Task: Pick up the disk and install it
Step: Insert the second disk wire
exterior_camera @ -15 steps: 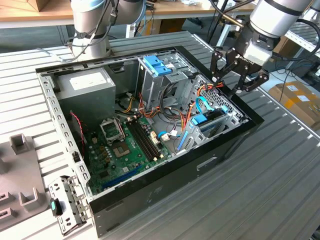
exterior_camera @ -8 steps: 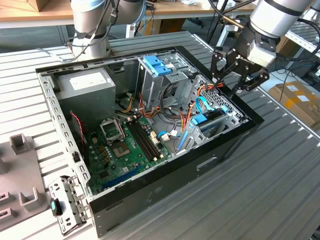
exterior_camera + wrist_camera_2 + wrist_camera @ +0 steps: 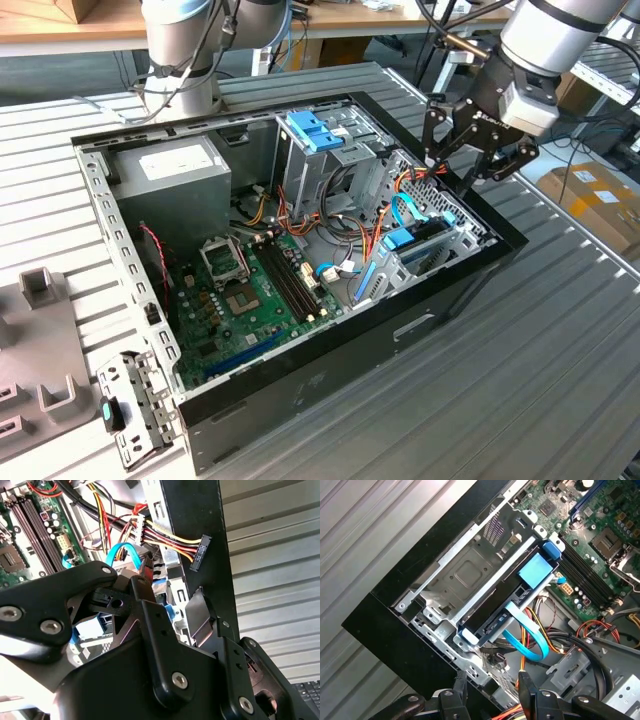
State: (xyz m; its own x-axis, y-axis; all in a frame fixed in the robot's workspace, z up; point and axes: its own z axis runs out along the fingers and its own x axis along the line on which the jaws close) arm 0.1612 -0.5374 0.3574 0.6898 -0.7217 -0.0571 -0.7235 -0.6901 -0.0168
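Note:
The disk [image 3: 424,233] sits on edge inside the low metal drive bay at the open computer case's side on the exterior view's right. Its light blue carrier rail shows along the exposed edge. In the first wrist view the disk [image 3: 492,611] lies in the bay's slot, with blue carrier ends at both corners. My gripper [image 3: 452,168] hangs just above that bay, apart from the disk. It is open, and nothing is between the fingertips [image 3: 522,679]. The gripper [image 3: 167,605] also appears over the bay in the second wrist view.
A grey power-supply box [image 3: 175,165] and a tall metal cage with a blue latch [image 3: 315,130] stand at the case's back. The motherboard [image 3: 250,300] covers the floor. A blue data cable [image 3: 530,642] and coloured wires loop beside the bay. A cardboard box [image 3: 595,195] lies on the exterior view's right.

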